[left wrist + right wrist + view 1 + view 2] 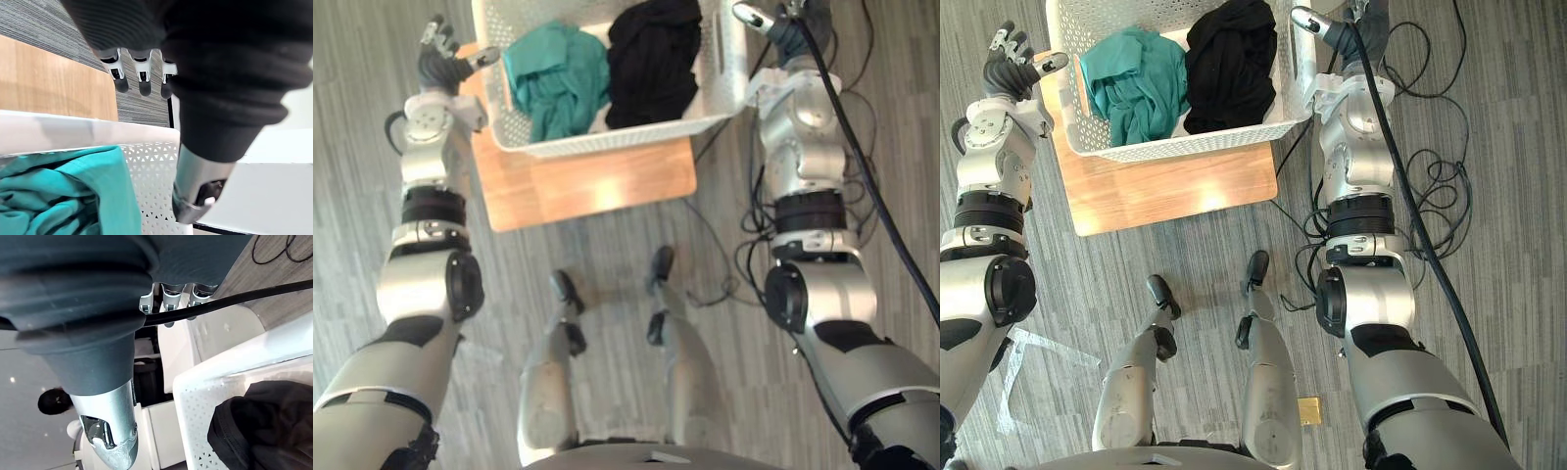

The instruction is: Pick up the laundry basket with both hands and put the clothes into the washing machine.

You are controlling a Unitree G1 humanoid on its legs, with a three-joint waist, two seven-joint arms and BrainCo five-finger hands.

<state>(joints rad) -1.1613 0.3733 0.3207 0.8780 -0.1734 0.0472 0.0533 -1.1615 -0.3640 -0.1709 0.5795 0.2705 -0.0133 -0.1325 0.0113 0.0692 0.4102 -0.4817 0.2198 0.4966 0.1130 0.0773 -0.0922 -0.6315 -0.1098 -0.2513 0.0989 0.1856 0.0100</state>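
Note:
A white perforated laundry basket (607, 140) stands on a low wooden board (587, 191). Inside it a teal garment (553, 78) lies on the left and a black garment (651, 59) on the right. My left hand (445, 61) is just outside the basket's left wall, open, its fingers (142, 81) straight and its thumb (195, 196) pointing toward the rim (73, 131). Beside the right wall my right hand (771, 24) is also open, clear of the basket (205, 396). Neither hand touches the basket.
Grey striped carpet surrounds the wooden board (1175, 191). A white unit (176, 350) stands beyond the basket's far right side. A clear sheet (1038, 367) and a small yellow square (1310, 409) lie on the floor near me.

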